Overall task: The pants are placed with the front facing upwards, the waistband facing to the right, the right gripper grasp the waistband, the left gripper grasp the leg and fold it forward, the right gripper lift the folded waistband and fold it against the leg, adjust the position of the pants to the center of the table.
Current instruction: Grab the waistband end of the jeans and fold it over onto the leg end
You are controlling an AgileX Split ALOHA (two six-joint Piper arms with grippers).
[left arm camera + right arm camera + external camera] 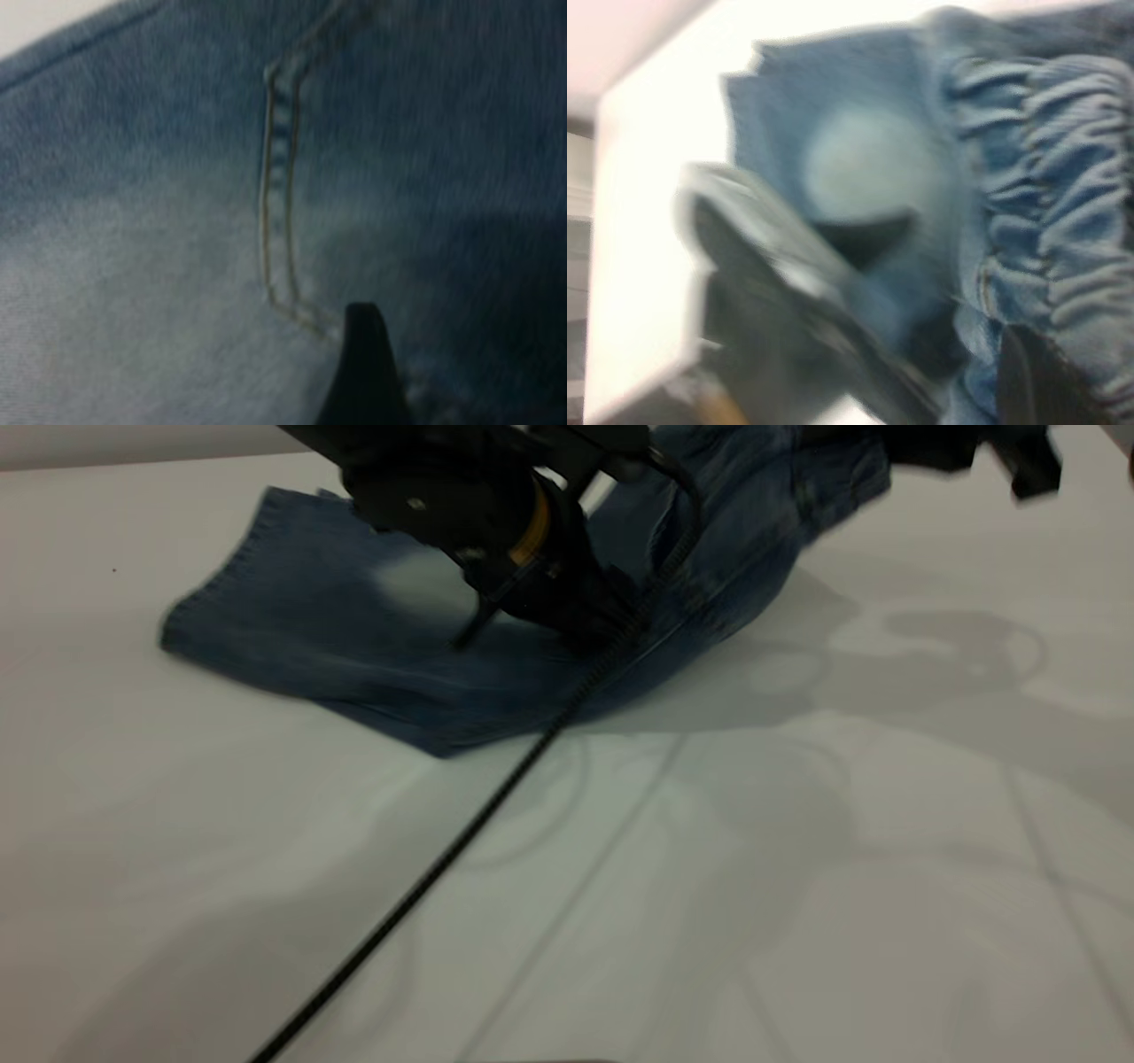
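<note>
On the far half of the table: denim pants, leg end flat toward exterior-view left, waist end lifted off the surface toward the upper right.

Left gripper down on the leg, just beside the pale faded knee patch. Left wrist view shows only one black fingertip against the fabric near tan pocket stitching; cannot tell how far apart the fingers are or whether any cloth is pinched.

Right gripper at the top right edge of the exterior view, by the raised waist. Right wrist view puts the ruched waistband right at its fingers; looks closed on the gathers, holding that end up.

Likely step: carrying the waist over onto the leg.

To do it well:
- Keep the leg pinned flat so the hem doesn't drag along.
- Bring the waistband over in a low arc toward the hem, not a pull; elastic gathers slip easily.
- Lay down square to the leg edges before letting go.
- Watch the left arm's cable, trailing across the table close to the fold path.
</note>
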